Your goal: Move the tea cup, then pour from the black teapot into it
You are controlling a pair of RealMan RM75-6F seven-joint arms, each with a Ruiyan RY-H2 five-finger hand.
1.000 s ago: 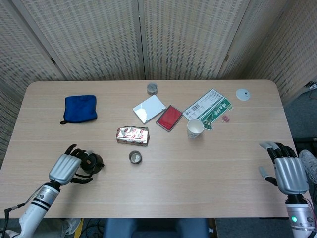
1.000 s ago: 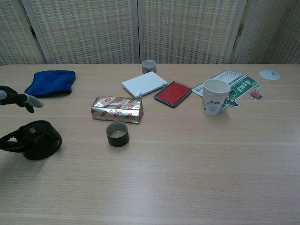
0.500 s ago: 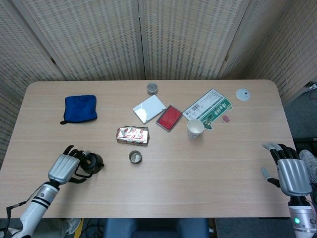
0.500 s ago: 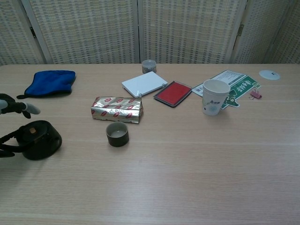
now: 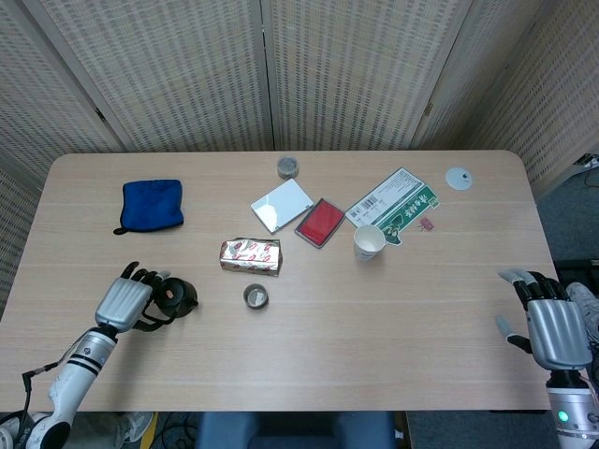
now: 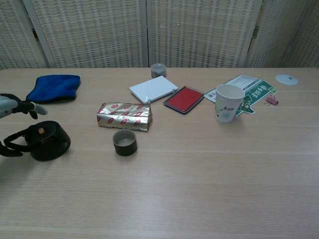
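Note:
The black teapot [image 5: 177, 296] [image 6: 48, 142] sits near the table's front left, its loop handle pointing left. My left hand [image 5: 124, 303] holds that handle: fingers [image 6: 20, 106] show above the loop and the thumb below it. The tea cup [image 5: 255, 296] [image 6: 124, 142], small, dark olive and empty, stands upright to the right of the teapot and apart from it. My right hand [image 5: 549, 325] hovers open at the table's right front edge, far from both, and appears only in the head view.
A foil packet [image 5: 250, 256] lies just behind the cup. Farther back are a white paper cup [image 5: 368, 242], a red pad [image 5: 320, 222], a white box [image 5: 281, 205], a green leaflet [image 5: 398, 206], a small tin [image 5: 287, 167] and a blue cloth [image 5: 152, 204].
My left hand has closed in on the teapot's handle, and the teapot has shifted slightly away from the front edge and to the right. The right hand drifted a little toward the front edge.

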